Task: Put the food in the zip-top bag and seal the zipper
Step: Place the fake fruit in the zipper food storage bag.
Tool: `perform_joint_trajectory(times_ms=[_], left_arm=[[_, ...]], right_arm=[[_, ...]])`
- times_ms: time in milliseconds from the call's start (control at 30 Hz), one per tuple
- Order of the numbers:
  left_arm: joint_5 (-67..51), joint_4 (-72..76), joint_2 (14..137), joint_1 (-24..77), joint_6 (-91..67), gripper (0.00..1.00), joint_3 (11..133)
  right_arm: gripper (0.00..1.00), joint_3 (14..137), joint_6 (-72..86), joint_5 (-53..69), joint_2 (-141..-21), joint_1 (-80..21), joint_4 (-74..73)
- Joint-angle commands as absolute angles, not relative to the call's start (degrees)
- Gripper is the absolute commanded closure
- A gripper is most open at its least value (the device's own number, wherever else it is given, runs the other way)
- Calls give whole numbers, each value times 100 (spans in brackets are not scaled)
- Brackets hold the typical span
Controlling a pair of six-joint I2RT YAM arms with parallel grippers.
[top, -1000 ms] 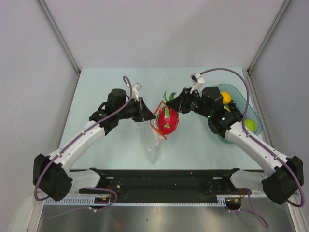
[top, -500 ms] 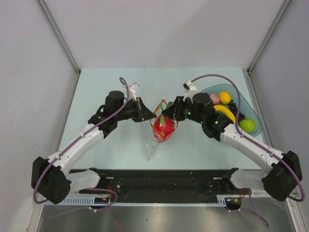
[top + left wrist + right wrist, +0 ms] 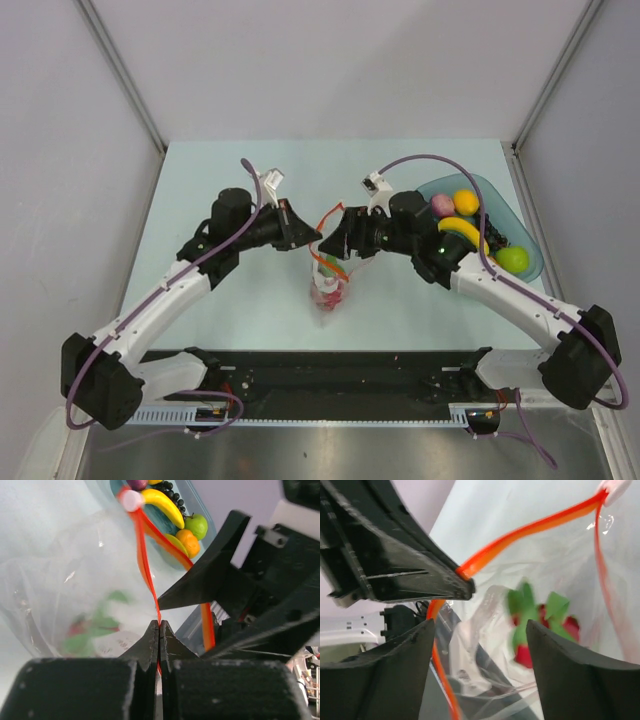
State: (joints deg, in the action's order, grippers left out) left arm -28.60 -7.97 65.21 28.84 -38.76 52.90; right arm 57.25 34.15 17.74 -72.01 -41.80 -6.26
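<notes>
- Table (image 3: 200, 180): pale blue-green top; both arms reach in from its near edge.
- Left gripper (image 3: 159, 629): left of table centre, pointing right. Its 2 fingers are pressed together, clamped on 1 side of the zipper (image 3: 530, 530). In the left wrist view the strip runs up out of the pinched tips.
- Zip-top bag (image 3: 65, 570): clear and crinkled, at table centre between the 2 grippers. Its mouth is up at the fingertips and its bottom end points toward the near edge. Cannot tell whether the bottom rests on the table.
- Zipper: orange-red strip, unsealed, with its 2 sides parted in a loop around the open mouth. 1 end carries a small whitish tab.
- Red piece with green leaves (image 3: 327, 292): 1 item of the food, inside the bag and low in it. It is blurred in both wrist views.
- Right gripper (image 3: 480, 624): just right of the bag mouth, facing the left gripper. Its fingers are spread apart with nothing gripped, and the open bag shows between them.
- Bowl (image 3: 530, 262): translucent teal, at the right side of the table, behind the right arm.
- Food in the bowl, at least 7 items: purple ball (image 3: 442, 205), 2 orange round fruits (image 3: 466, 201), yellow banana (image 3: 460, 229), dark grape cluster (image 3: 492, 236), green piece (image 3: 513, 259), yellow-green piece.
</notes>
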Motion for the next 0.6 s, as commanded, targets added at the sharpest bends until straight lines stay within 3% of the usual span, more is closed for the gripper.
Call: perform_joint_trajectory(times_ms=[0, 267, 567], left_arm=[[-2655, -869, 6310, 2883, -3648, 100, 5317], [-2637, -1283, 6530, 2874, -3393, 100, 5537], [-2522, -1450, 6609, 2874, -3147, 100, 5599]], right_arm=[[14, 6398, 2805, 2302, -7120, -4035, -799], [16, 6987, 1750, 2900, -6733, -3420, -1694], [9, 7558, -700, 3797, -6959, -810, -3812]])
